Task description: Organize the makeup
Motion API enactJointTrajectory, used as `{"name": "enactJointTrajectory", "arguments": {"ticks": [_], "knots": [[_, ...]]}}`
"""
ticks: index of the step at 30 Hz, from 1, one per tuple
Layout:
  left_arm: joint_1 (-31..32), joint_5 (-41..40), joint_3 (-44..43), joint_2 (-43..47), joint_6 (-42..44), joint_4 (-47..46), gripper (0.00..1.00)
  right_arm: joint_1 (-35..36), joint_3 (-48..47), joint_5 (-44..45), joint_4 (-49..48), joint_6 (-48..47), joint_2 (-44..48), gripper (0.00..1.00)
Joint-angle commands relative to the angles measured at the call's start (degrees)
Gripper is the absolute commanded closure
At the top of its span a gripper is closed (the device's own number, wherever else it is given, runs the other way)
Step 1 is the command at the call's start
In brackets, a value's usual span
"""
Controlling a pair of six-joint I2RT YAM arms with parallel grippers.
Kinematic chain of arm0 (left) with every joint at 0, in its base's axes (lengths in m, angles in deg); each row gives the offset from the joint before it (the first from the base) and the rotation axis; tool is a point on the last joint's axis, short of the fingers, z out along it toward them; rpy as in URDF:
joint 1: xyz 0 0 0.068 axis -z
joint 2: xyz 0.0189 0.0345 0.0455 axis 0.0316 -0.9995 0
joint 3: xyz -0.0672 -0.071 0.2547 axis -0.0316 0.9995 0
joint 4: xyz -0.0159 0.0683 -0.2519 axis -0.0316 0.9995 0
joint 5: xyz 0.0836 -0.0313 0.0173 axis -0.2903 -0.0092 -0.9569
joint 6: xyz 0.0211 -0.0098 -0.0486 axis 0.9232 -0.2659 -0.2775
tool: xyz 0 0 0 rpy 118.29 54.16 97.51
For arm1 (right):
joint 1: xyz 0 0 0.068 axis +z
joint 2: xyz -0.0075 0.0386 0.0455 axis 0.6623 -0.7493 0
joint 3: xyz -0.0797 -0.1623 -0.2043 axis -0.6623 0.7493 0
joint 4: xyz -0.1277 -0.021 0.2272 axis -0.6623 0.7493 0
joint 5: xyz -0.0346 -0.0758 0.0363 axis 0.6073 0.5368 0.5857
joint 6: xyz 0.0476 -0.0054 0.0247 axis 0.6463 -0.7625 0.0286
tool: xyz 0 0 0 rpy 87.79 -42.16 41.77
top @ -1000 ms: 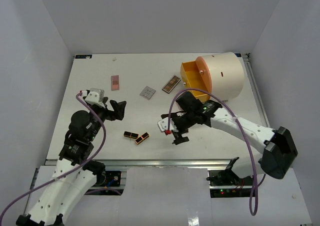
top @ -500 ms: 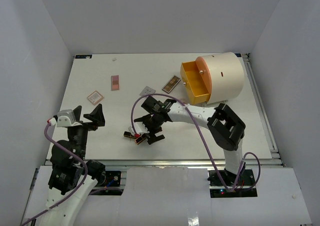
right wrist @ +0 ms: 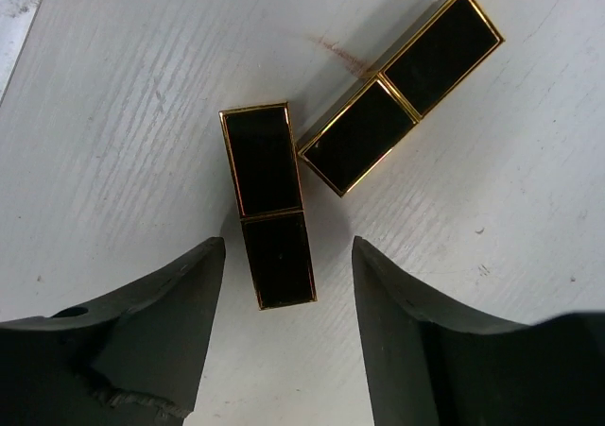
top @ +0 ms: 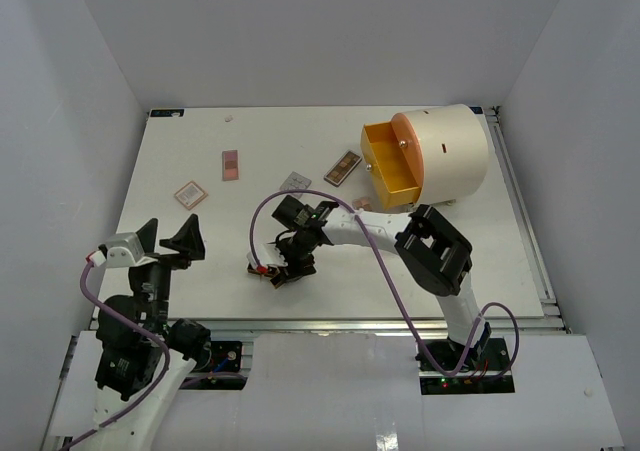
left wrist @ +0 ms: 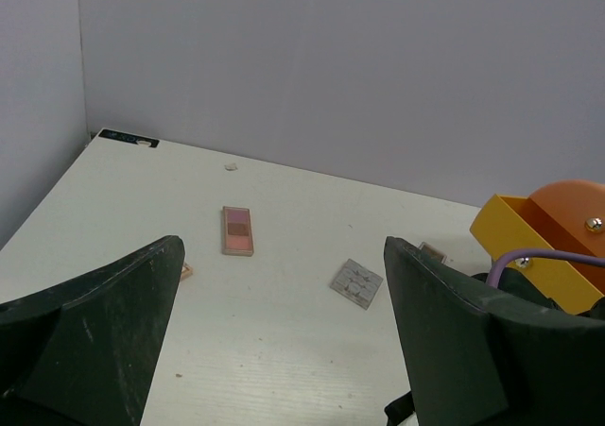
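Two black-and-gold lipstick tubes lie touching on the white table, one [right wrist: 269, 204] pointing at me and the other [right wrist: 402, 91] slanted up to the right. My right gripper [right wrist: 285, 256] is low over them and open. The near end of the first tube sits between its fingers [right wrist: 170, 303] with a gap on each side. From above, the right gripper [top: 287, 266] covers most of the tubes [top: 260, 268]. My left gripper [left wrist: 284, 256] is wide open and empty, drawn back at the near left [top: 170, 241]. Further back lie a pink palette [top: 231, 164], a small square compact [top: 189, 193], a grey square palette [top: 294, 182] and a brown palette [top: 343, 167].
A large cream cylinder with an orange front [top: 445, 151] stands at the back right, its yellow drawer [top: 388, 166] pulled open toward the palettes. White walls close in the table on three sides. The right arm's purple cable [top: 330, 201] loops over the middle.
The right gripper swept left from mid-table, came down over the two lipsticks and narrowed its jaws. The left arm pulled back to the near left, uncovering the small square compact.
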Motion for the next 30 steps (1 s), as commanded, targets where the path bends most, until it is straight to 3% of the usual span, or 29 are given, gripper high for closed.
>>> {"name": "enactJointTrajectory", "arguments": {"ticks": [1, 3, 9, 15, 18, 22, 27, 30], "knots": [[-0.2, 3.1, 0.0, -3.5, -0.3, 0.5, 0.02, 0.3, 1.2, -0.2, -1.3, 1.3, 0.8, 0.49], [-0.2, 4.8, -0.3, -5.8, -0.5, 0.4, 0.02, 0.3, 1.9, 0.1, -1.2, 1.8, 1.0, 0.66], [-0.2, 8.0, -0.1, -8.6, -0.7, -0.1, 0.02, 0.3, 5.6, 0.5, 1.1, 1.3, 7.8, 0.84], [-0.2, 12.5, -0.6, -13.4, -1.9, 0.0, 0.02, -1.7, 9.6, 0.4, 3.1, 2.5, 21.4, 0.86], [-0.2, 16.6, -1.4, -20.0, -2.8, 0.0, 0.02, -6.7, 8.5, 1.0, 2.4, 7.7, 28.6, 0.87], [-0.2, 22.8, -2.7, -27.5, -4.3, 0.0, 0.02, -19.5, 6.7, 3.2, -1.4, 19.2, 33.9, 0.89], [-0.2, 27.7, -4.2, -34.3, -7.2, 0.1, 0.02, -27.1, 12.1, 15.9, -9.6, 31.4, 40.8, 0.83], [-0.2, 30.3, -4.9, -38.0, -10.2, 0.6, 0.03, -28.6, 16.0, 27.6, -15.8, 35.9, 43.2, 0.85]]}}
